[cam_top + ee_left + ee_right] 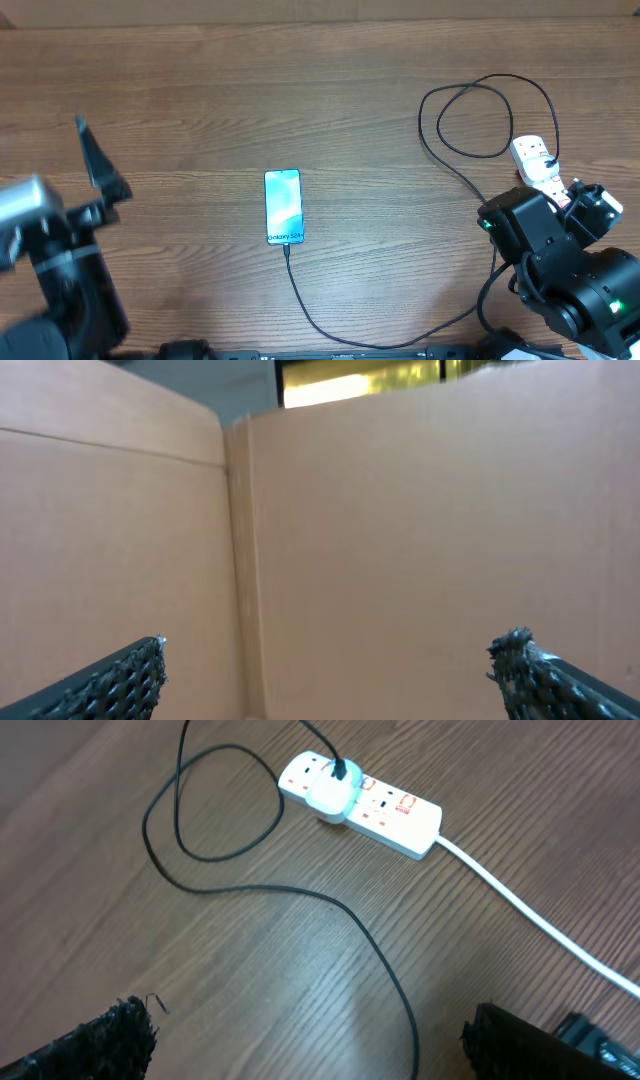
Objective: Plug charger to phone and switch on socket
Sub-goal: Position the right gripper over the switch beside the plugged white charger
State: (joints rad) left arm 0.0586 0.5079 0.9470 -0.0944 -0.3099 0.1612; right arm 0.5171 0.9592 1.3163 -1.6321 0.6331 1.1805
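Note:
The phone lies flat mid-table, its light blue screen facing up. The charger, a thin black cable, meets the phone's near edge, runs right under my right arm, loops, and ends at a white adapter seated in the socket. The socket is a white strip with small red switches. My right gripper hovers open just short of it, with only cable and bare wood between the fingers. My left gripper is raised at the far left, open and empty; the left wrist view shows only a cardboard wall.
The socket's thick white cord runs off toward the near edge. A brown cardboard wall stands beyond the table's far edge. The right arm's body covers the near right corner and the left arm's the near left.

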